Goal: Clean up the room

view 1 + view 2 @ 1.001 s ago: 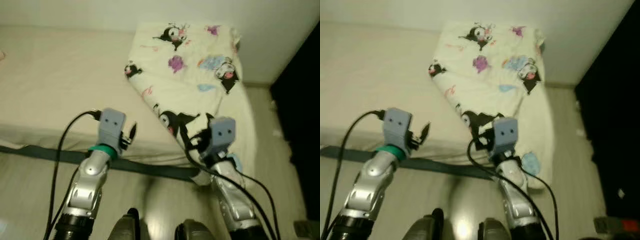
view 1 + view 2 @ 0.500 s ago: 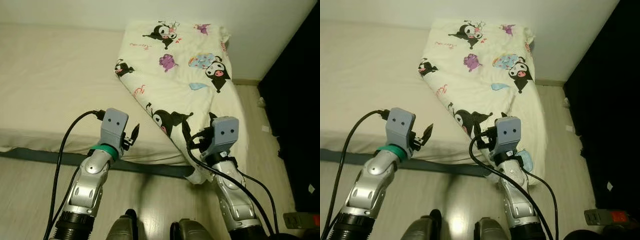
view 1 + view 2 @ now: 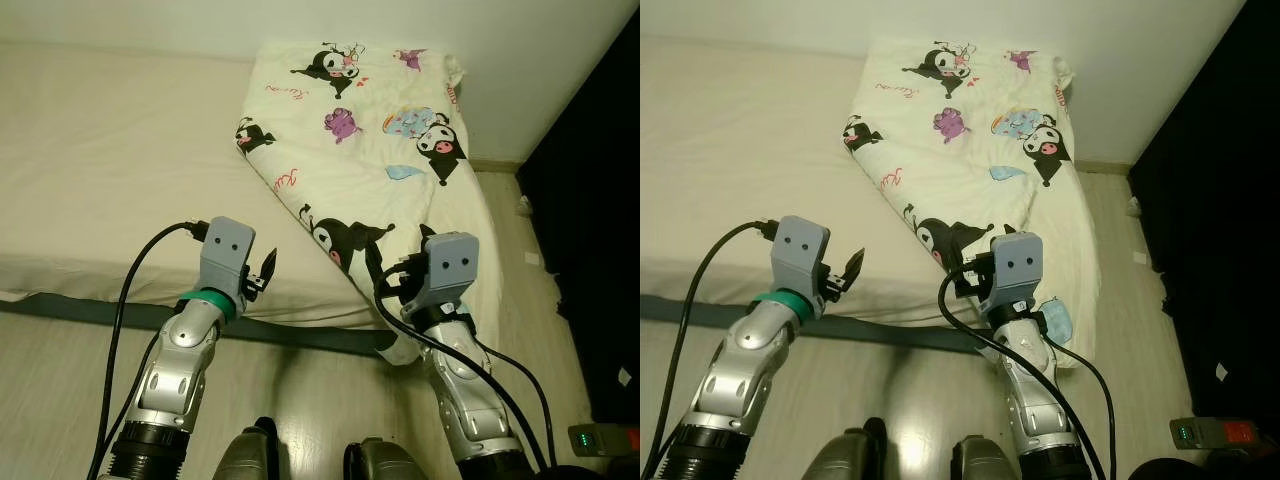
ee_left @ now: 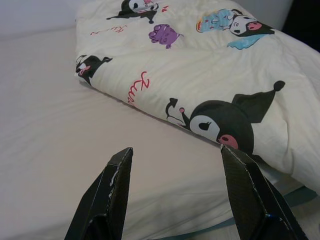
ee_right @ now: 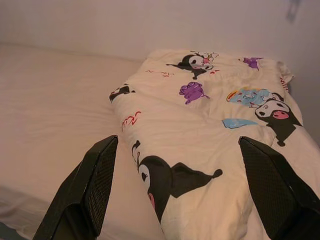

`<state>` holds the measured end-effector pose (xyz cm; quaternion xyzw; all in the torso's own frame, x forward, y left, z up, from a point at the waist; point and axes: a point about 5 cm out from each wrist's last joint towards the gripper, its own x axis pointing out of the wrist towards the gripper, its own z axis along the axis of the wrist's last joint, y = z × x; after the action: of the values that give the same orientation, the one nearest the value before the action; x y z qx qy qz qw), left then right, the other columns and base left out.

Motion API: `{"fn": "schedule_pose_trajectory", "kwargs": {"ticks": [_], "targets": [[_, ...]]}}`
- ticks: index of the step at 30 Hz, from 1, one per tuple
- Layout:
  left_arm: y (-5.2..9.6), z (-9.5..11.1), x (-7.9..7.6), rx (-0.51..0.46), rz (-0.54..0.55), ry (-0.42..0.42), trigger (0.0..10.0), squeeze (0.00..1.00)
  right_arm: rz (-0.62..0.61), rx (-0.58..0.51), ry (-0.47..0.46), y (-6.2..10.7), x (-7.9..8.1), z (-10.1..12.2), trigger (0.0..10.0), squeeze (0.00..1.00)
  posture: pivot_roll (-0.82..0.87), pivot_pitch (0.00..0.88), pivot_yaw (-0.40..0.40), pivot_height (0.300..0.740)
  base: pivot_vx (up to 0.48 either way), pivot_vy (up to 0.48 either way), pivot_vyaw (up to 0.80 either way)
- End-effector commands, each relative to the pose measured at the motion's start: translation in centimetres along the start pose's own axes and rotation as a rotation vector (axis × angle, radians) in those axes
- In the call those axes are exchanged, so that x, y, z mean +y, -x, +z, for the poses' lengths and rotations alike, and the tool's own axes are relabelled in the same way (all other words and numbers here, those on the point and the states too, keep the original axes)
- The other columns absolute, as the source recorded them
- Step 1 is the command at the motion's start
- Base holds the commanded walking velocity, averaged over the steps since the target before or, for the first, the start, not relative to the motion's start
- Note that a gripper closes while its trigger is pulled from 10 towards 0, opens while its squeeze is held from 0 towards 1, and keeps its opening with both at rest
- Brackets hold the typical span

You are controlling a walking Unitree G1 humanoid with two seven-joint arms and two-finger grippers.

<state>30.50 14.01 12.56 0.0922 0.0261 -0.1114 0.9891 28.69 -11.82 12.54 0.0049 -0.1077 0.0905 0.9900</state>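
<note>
Head views: the scene has steadied since a second ago, and the cartoon-print blanket [image 3: 370,170] is seen bunched on the bed [image 3: 110,170] — approach judged finished. Wrist views: the left gripper [image 4: 175,192] and right gripper [image 5: 177,185] are held spread, empty — grasping comes next.

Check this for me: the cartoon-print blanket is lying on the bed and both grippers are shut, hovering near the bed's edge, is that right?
Not quite. Both the left gripper and the right gripper are open, as each wrist view shows by its spread fingers. The rest holds: the cartoon-print blanket lies on the bed, with both grippers near its edge.
</note>
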Motion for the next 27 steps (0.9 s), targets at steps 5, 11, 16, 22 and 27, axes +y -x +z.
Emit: {"fn": "schedule_pose_trajectory", "kwargs": {"ticks": [5,11,16,22,27], "targets": [[-0.01,-0.48,-0.16,0.014,-0.001,0.011,10.0,0.00,-0.006,0.026,-0.004,0.19,0.03,-0.50,10.0,0.00,-0.09,0.105,0.076,0.685,0.000,0.000,0.00],[-0.07,-0.47,-0.14,0.014,-0.004,0.010,10.0,0.00,-0.009,0.023,-0.004,0.14,0.01,-0.44,10.0,0.00,-0.09,0.104,0.078,0.670,0.000,0.000,0.00],[-0.12,-0.45,-0.15,0.012,-0.006,0.008,10.0,0.00,-0.012,0.021,-0.003,0.13,-0.07,-0.41,10.0,0.00,-0.09,0.102,0.078,0.655,0.000,0.000,0.00],[-0.15,-0.45,-0.14,0.011,-0.007,0.008,10.0,0.00,-0.013,0.021,-0.002,0.12,-0.07,-0.42,10.0,0.00,-0.09,0.100,0.078,0.645,0.000,0.000,0.00],[-0.12,-0.45,-0.13,0.010,-0.008,0.007,10.0,0.00,-0.011,0.019,-0.002,0.11,-0.04,-0.40,10.0,0.00,-0.09,0.097,0.078,0.630,0.000,0.000,0.00]]}}
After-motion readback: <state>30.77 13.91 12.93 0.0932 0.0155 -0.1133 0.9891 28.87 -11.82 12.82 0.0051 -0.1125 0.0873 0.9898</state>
